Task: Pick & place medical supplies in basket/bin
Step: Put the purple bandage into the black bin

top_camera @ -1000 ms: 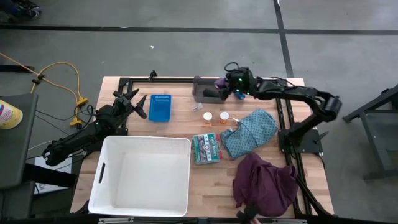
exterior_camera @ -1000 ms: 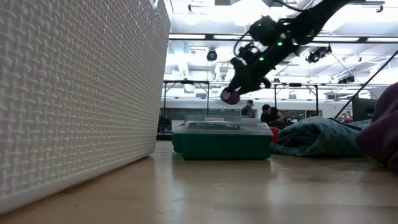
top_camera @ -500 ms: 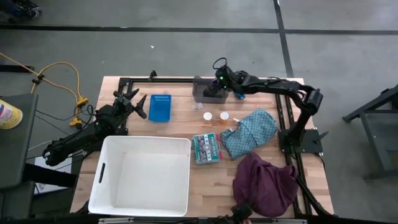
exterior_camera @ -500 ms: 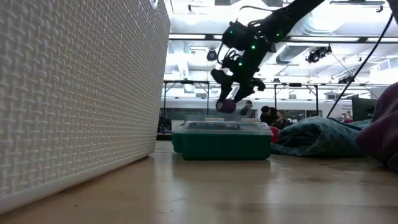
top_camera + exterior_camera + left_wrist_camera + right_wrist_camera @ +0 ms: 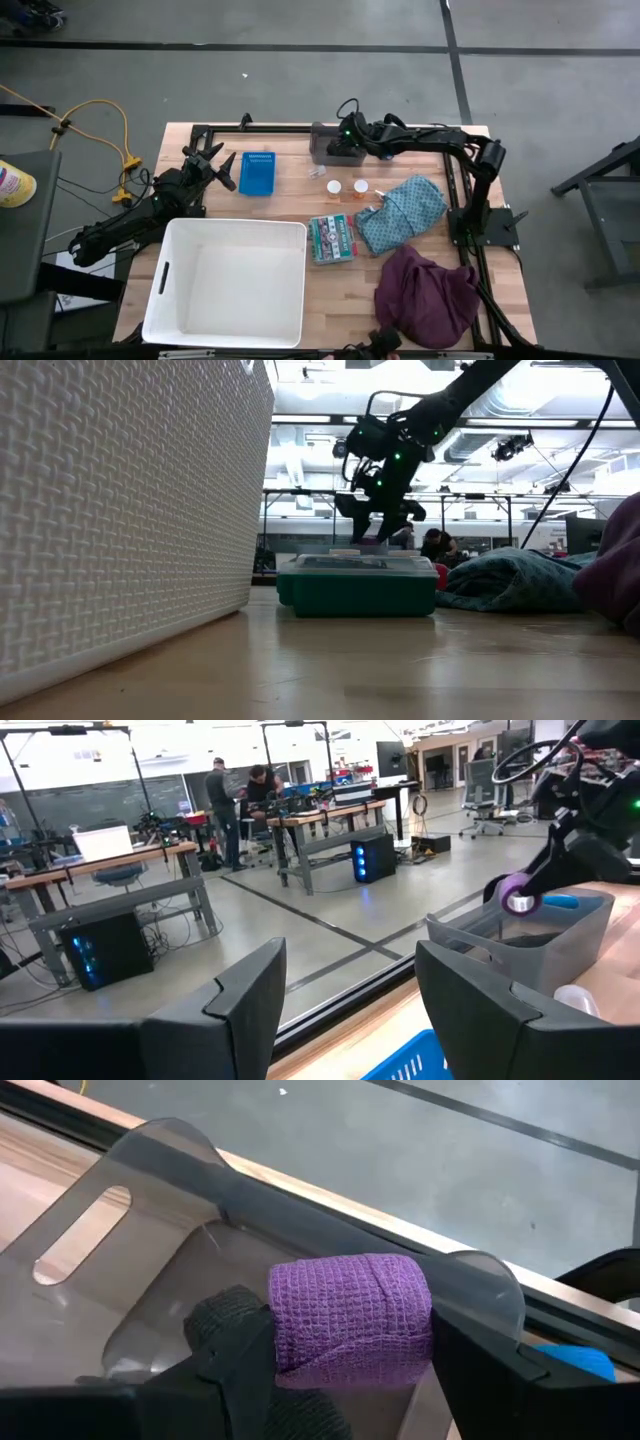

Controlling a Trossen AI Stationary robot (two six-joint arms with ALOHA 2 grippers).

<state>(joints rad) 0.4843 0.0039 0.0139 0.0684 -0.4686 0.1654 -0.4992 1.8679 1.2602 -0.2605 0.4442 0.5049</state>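
My right gripper point(image 5: 345, 135) is shut on the small purple roll point(image 5: 350, 1315) and hangs over the grey bin point(image 5: 322, 150) at the table's far edge. In the left wrist view the purple roll point(image 5: 520, 898) sits just above the bin's rim point(image 5: 520, 935), with the blue roll point(image 5: 562, 902) outside the bin behind it. Two orange bottles point(image 5: 333, 188) point(image 5: 360, 188) stand on the table just nearer than the bin. The teal cloth point(image 5: 405, 212) and the maroon cloth point(image 5: 425, 295) lie at the right. My left gripper point(image 5: 215, 165) waits open at the left, beside the white basket point(image 5: 228, 285). My right gripper pinches the purple roll between its two fingers point(image 5: 240, 1345), one on each opposite side of the roll's body point(image 5: 290, 1330). It comes slanting down from the table's right. The roll is lifted clear, inside the bin's opening and above its floor point(image 5: 160, 1300).
A flat blue box point(image 5: 257, 172) lies near my left gripper, and a green box point(image 5: 332, 238) sits mid-table between the basket and the teal cloth. A black frame point(image 5: 240, 128) runs along the far edge. People work at benches in the room beyond.
My right gripper has carried the purple roll toward the table's left and downward, over the grey bin, and the roll now sits low at the bin's rim. The gripper has stayed shut on it.
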